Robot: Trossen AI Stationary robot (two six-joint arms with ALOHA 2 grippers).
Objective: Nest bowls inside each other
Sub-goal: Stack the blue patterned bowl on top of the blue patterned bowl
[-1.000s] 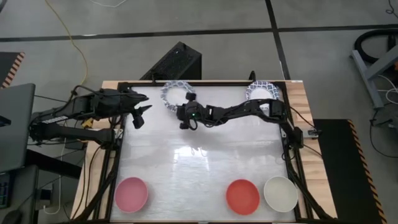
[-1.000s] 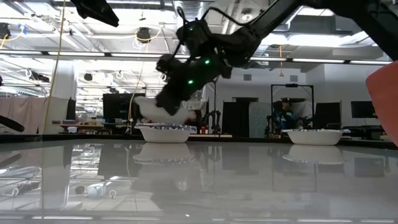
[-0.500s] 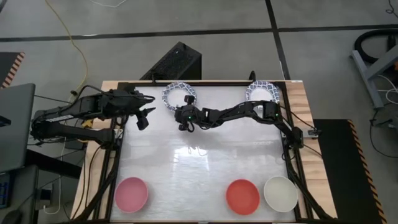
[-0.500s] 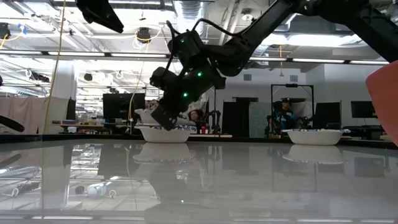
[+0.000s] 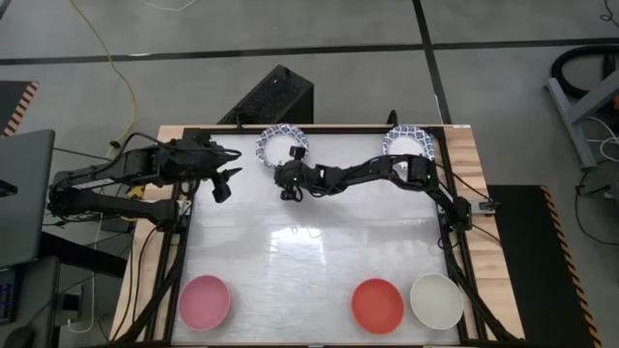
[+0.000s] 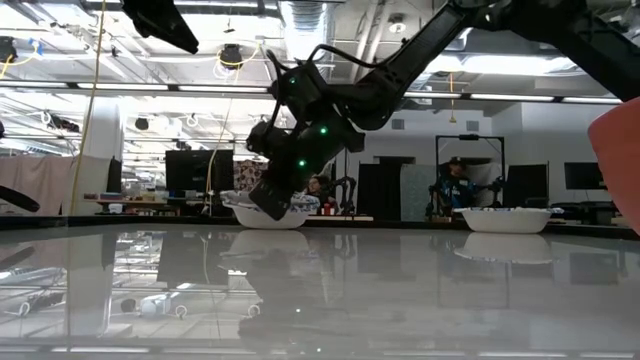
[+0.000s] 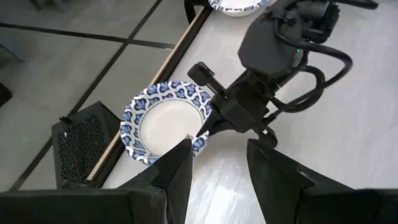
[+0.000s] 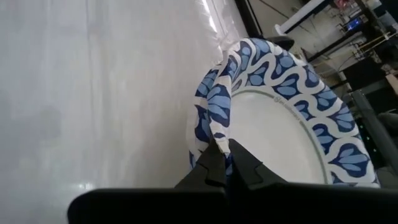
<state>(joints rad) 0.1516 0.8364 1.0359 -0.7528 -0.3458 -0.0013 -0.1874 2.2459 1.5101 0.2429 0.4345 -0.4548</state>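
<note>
Two white bowls with blue-patterned rims point(image 5: 280, 147) sit nested at the table's far edge, left of centre; the right wrist view shows both rims point(image 8: 208, 106). My right gripper point(image 5: 286, 170) is shut on the upper bowl point(image 7: 163, 121). Another patterned bowl point(image 5: 408, 142) rests on its base at the far right. The pink bowl point(image 5: 204, 301), red bowl point(image 5: 377, 304) and plain white bowl point(image 5: 436, 301) stand along the near edge. My left gripper point(image 5: 224, 184) hangs open above the table's left side, clear of everything. My right gripper pinches the upper bowl's patterned rim point(image 8: 221, 138) between its two fingers, on the side toward the table's near edge. The fingers point(image 8: 212, 163) slant down from the near right. The bowl sits inside the lower patterned bowl point(image 6: 265, 214).
A black frame point(image 5: 184, 251) runs around the white tabletop. The middle of the table point(image 5: 309, 251) is bare between the far and near bowls. A dark box point(image 5: 274, 97) stands on the floor beyond the far edge.
My right gripper has gone down and a little toward the far edge, still shut on the patterned bowl. That bowl hung tilted above the other patterned bowl a second ago and now sits down in it.
</note>
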